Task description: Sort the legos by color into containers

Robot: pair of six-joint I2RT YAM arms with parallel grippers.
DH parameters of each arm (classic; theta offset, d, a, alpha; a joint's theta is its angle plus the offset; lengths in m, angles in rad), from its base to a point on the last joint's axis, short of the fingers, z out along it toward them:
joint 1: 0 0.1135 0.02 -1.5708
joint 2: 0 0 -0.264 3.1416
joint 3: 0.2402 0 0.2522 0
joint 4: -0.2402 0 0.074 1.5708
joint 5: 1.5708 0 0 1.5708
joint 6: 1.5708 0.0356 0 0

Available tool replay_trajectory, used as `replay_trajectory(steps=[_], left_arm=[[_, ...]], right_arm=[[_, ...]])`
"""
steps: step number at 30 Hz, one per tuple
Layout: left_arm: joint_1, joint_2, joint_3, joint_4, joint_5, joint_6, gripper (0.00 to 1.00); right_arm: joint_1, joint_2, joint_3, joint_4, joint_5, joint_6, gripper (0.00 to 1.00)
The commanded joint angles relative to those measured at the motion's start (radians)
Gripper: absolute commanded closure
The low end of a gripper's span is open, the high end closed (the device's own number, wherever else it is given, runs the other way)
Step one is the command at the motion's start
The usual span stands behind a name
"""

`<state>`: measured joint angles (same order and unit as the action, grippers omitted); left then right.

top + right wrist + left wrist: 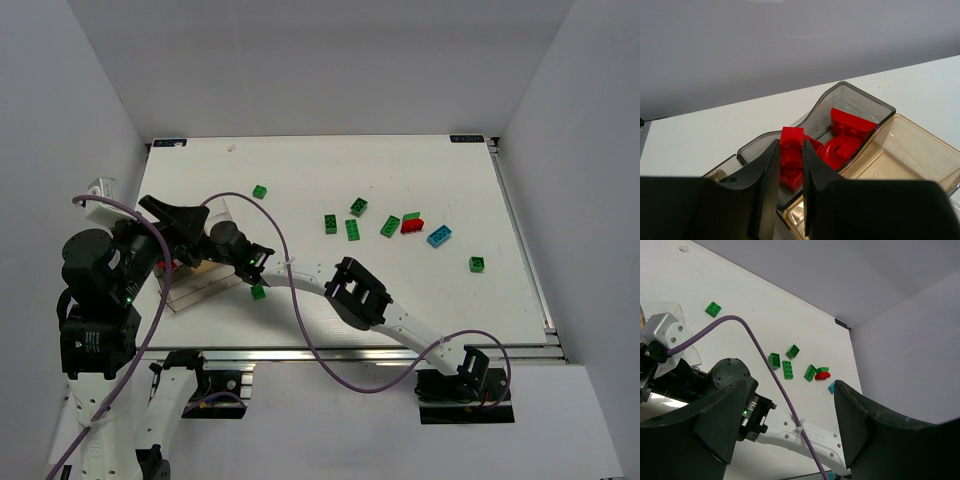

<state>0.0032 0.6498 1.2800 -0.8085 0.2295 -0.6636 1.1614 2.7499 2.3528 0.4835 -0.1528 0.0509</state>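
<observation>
Right claw [790,150] pinched narrow on red brick [791,136], which stands upright between the jaws. Clear container [860,95]: its red compartment sits just below and ahead of the claw, with glossy red pieces [847,127] already inside. Left claw [790,385] is wide, empty and raised. Release looks like the next move.

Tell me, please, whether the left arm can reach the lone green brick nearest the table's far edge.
Probably yes: the left end effector is open and empty, and the green brick lies on bare table beyond the right arm, with only the purple cable arcing nearby.
</observation>
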Motion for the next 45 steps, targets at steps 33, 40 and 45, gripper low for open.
replay_trajectory(steps=[33, 40, 45], left_arm=[[-0.016, 0.292, -0.169, 0.451, 0.450, -0.103, 0.49], [-0.100, 0.390, -0.266, 0.580, 0.433, -0.111, 0.25], [-0.209, 0.459, -0.291, 0.641, 0.364, -0.123, 0.24]], right_arm=[[-0.607, -0.909, -0.658, -0.688, -0.324, -0.104, 0.32], [-0.914, -1.061, -0.760, -1.103, -0.315, -0.266, 0.16], [-1.005, -1.009, -0.755, -1.252, -0.083, -0.253, 0.11]])
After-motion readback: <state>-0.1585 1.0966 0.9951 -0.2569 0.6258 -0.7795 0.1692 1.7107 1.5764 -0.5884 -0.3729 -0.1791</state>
